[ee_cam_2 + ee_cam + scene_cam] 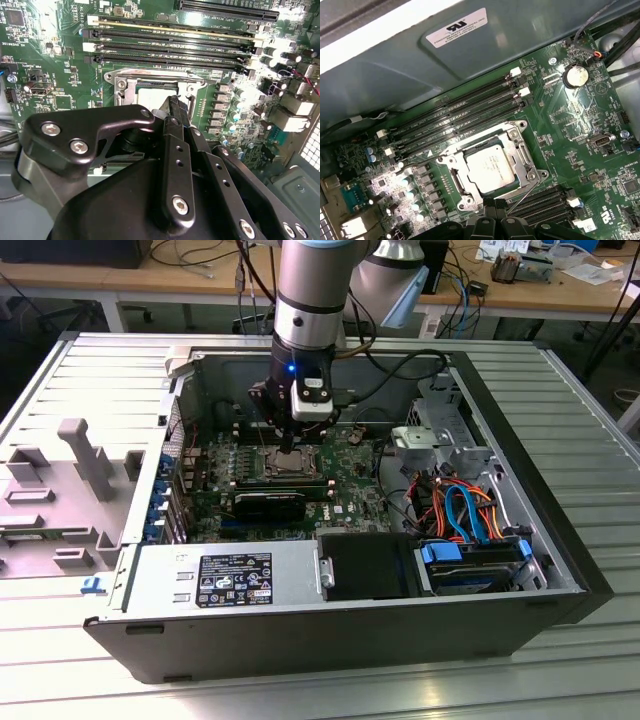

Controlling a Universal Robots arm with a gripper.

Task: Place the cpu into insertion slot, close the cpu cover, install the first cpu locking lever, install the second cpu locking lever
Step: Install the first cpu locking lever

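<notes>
A robotics or electronics lab: a robot arm (312,290) stands over an opened computer case (300,640) on a ribbed metal counter (570,410). Behind it, wooden counters (90,280) are strewn with cables (195,255) and small gear.

Stickers and board print, few clear enough to read.
In the first wrist view a white sticker (456,27) with dark lettering and a round mark sits on the grey case wall (530,45). In the exterior view a black label (235,578) with rows of white print lies on the power supply (295,575). Tiny white lettering runs over the green board (65,75) and along the memory slots (170,39). Faint marking covers the cpu (490,168).
</notes>
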